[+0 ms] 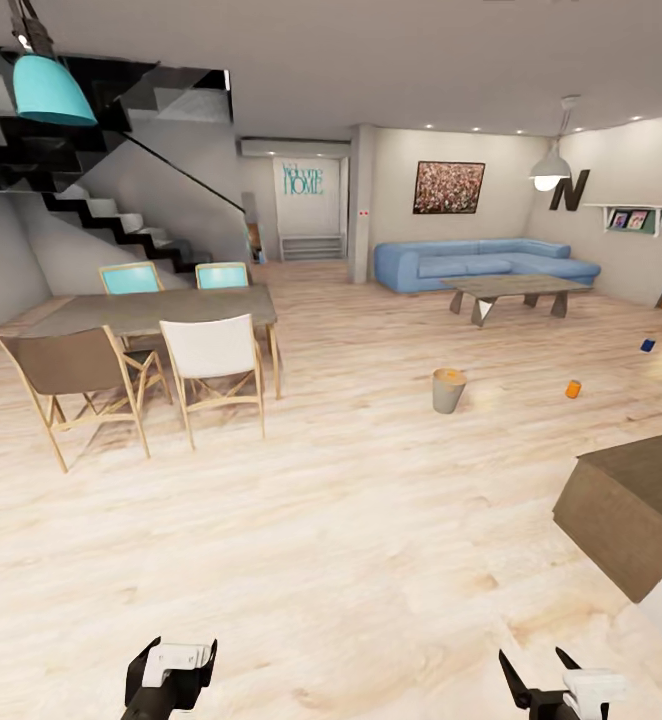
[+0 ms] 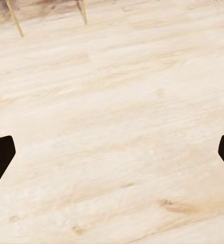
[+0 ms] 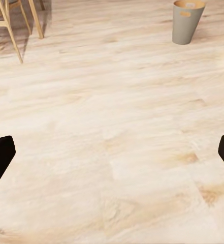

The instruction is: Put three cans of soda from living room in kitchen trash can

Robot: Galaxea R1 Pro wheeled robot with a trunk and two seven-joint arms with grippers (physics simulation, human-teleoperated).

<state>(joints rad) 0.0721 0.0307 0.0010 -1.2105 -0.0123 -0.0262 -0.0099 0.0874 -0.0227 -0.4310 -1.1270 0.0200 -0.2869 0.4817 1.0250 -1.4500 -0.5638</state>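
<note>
Head view, from the left: the left pincer (image 1: 176,668) hangs low over bare floor (image 1: 351,540), fingers apart and empty. Further on, the tash can (image 1: 448,390) stands upright on the floor, past the dining table (image 1: 151,310). Right of it lie an orange can of soda (image 1: 572,389) and a blue can of soda (image 1: 648,345), well apart; I cannot see a third. The right pincer (image 1: 541,678) is likewise spread and empty. Judging the approach: roll toward the orange can first, steering clear of the dark bench (image 1: 636,505), and stop squarely facing it.

Pale wood floor (image 2: 112,101) (chair legs (image 2: 14,18) beyond) between spread fingertips (image 2: 0,155).
</note>
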